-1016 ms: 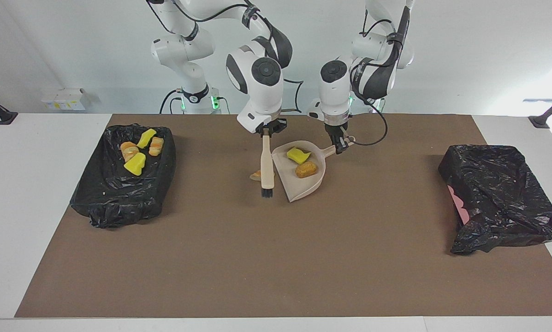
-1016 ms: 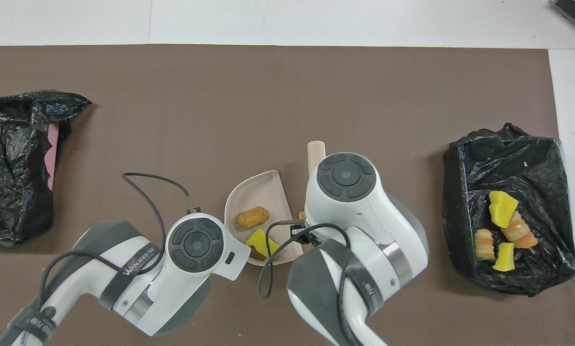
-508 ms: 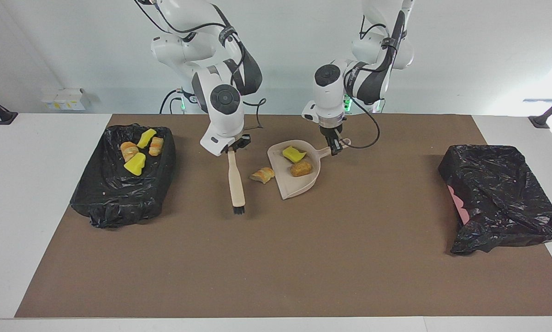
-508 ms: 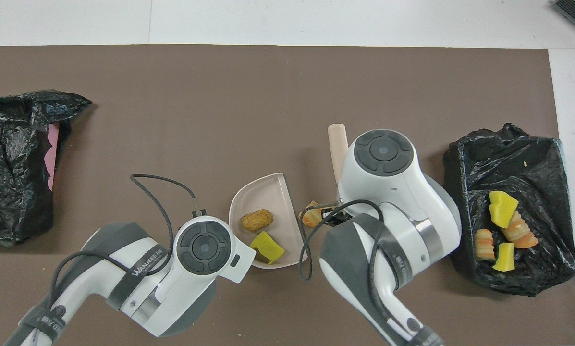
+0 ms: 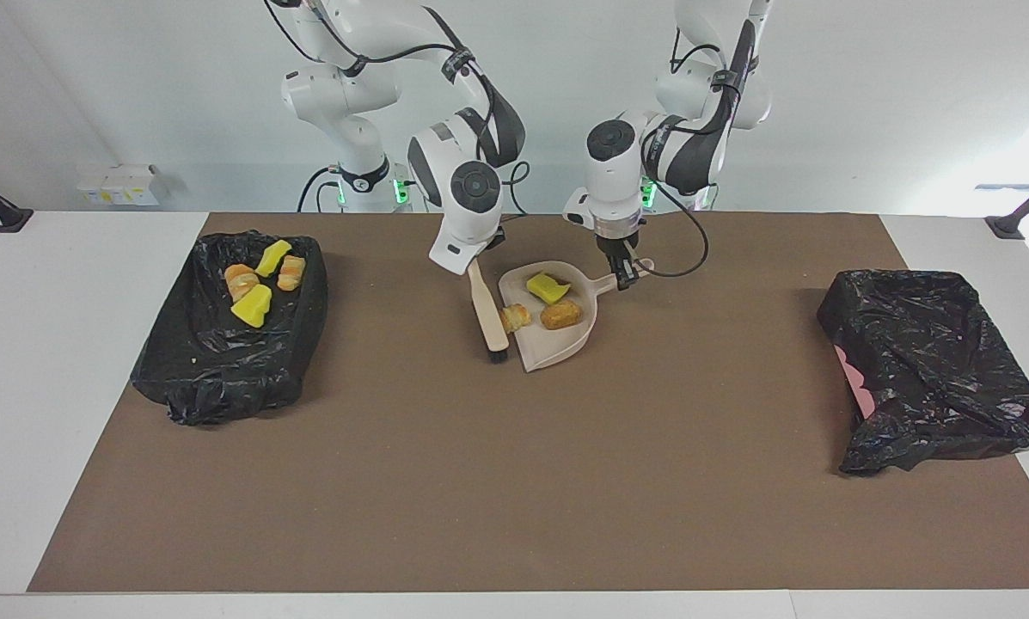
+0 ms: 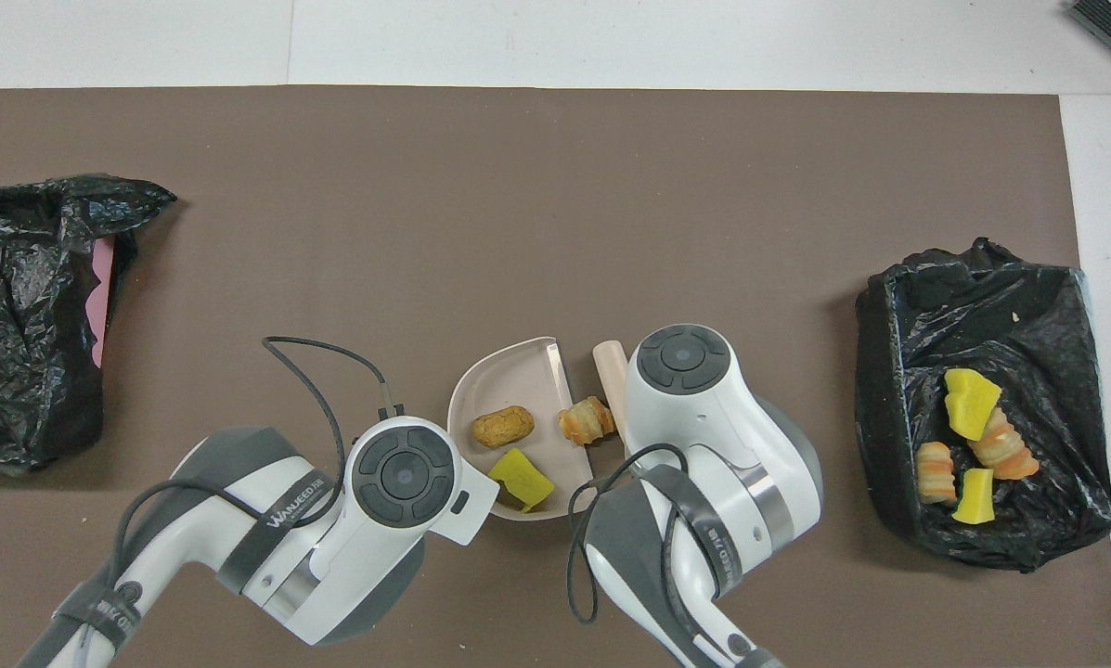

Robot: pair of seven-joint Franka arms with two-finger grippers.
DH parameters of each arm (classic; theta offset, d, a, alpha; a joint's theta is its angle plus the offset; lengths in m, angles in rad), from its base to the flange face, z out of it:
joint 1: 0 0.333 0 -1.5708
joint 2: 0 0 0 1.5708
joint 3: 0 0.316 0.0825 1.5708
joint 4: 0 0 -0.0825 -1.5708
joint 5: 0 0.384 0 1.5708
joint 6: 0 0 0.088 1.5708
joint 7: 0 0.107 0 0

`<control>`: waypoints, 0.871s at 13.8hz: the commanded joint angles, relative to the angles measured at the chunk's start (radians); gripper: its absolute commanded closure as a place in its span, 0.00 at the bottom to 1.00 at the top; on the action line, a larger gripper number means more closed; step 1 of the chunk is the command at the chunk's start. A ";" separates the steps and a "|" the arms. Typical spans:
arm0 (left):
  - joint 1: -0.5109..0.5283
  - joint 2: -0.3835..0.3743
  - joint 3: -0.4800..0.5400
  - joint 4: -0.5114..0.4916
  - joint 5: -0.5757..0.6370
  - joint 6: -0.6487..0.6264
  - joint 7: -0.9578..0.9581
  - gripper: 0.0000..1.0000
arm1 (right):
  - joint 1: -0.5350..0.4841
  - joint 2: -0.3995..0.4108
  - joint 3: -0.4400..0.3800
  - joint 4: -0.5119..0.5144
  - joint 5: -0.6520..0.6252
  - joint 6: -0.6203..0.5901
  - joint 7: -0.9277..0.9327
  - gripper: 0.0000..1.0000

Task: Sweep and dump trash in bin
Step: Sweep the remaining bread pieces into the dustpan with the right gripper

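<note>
The right tool (image 5: pixel 480 260) is clamped on the handle of the beige brush (image 5: pixel 486 309), whose bristles rest on the bench (image 5: pixel 514 481) at the dustpan's open edge. The left tool (image 5: pixel 624 273) is clamped on the handle of the beige dustpan (image 5: pixel 566 344), which sits toward the bench edge at the robots, about midway along it. 3 pieces of trash (image 5: pixel 548 287) are with the pan: 1 yellow and 1 tan inside, 1 pastry-like lump at its lip, touching the brush. 4 more lie in the black-lined bin (image 5: pixel 222 361) at the right arm's end. Another black-lined bin (image 5: pixel 935 370) sits at the left arm's end.
</note>
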 commanded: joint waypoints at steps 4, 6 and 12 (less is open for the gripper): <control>0.048 0.011 0.007 -0.030 0.020 0.109 0.013 1.00 | 0.019 -0.038 -0.003 0.034 0.117 0.005 0.060 1.00; 0.093 0.028 0.005 -0.020 0.009 0.140 0.097 1.00 | -0.012 -0.067 -0.006 0.054 0.117 -0.004 0.062 1.00; 0.213 0.071 0.007 0.036 -0.021 0.189 0.239 1.00 | -0.053 -0.133 -0.006 0.106 0.104 -0.085 0.074 1.00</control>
